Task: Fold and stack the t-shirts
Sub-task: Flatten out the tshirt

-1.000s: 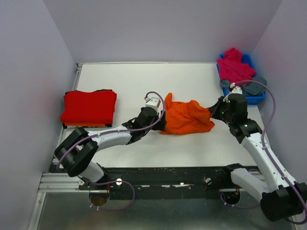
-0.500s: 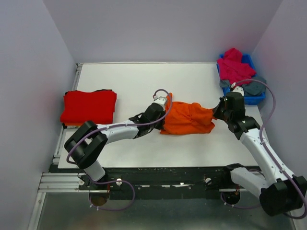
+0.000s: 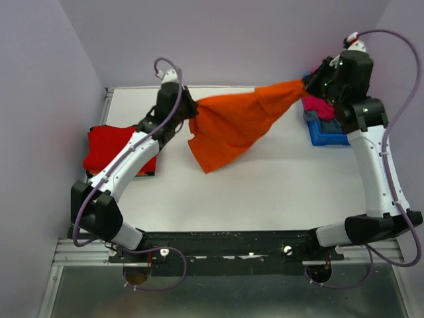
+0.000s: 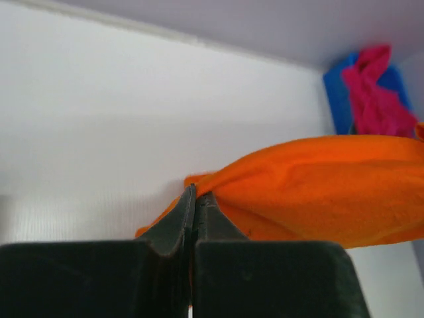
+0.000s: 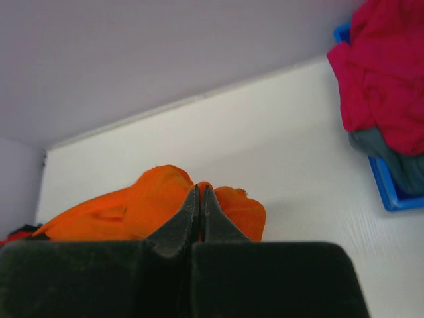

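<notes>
Orange t-shirt: soft matte cloth, hanging in the air over the white table. Its top edge is stretching into a taut band between the two grippers. The rest is drooping in a wrinkled flap that is tapering to a point over the middle of the table. Whether that point is touching the surface cannot be told.

Left gripper: its black fingers are pressing together on a bunched fold at the left end of the orange t-shirt, high above the far-left part of the table.

Right gripper: its fingers are pinching shut on the other end of the orange t-shirt, raised near the far-right corner by the bin.

Red t-shirt: lying folded as a flat, smooth rectangle at the table's left edge, with the left arm partly covering it.

Blue bin: hard plastic, sitting at the far-right corner.

Magenta-pink t-shirt: lying crumpled in the blue bin, on top.

Slate grey-blue t-shirt: showing as a rumpled fold beneath the pink one.

Change from half a second ago: the orange t-shirt was then lying as a crumpled heap on the middle of the table, with both grippers low at its sides. Both arms are now standing high and wide apart, and the cloth is opening out between them.
</notes>
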Robot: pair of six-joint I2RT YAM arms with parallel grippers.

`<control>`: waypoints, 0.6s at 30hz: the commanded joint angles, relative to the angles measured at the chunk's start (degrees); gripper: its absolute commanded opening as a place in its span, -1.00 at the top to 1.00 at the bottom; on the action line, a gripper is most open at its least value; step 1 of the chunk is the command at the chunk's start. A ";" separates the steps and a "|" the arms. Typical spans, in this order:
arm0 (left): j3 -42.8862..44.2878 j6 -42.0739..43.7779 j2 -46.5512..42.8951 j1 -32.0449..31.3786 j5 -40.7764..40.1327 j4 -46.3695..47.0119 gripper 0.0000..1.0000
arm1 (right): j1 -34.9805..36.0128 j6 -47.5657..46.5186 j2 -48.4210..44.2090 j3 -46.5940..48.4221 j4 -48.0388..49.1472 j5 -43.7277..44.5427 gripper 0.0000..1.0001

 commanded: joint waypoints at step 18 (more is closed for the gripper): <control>15.70 0.80 -14.66 6.14 5.44 -12.52 1.00 | -1.47 0.03 -20.12 -7.80 -4.21 -17.22 0.99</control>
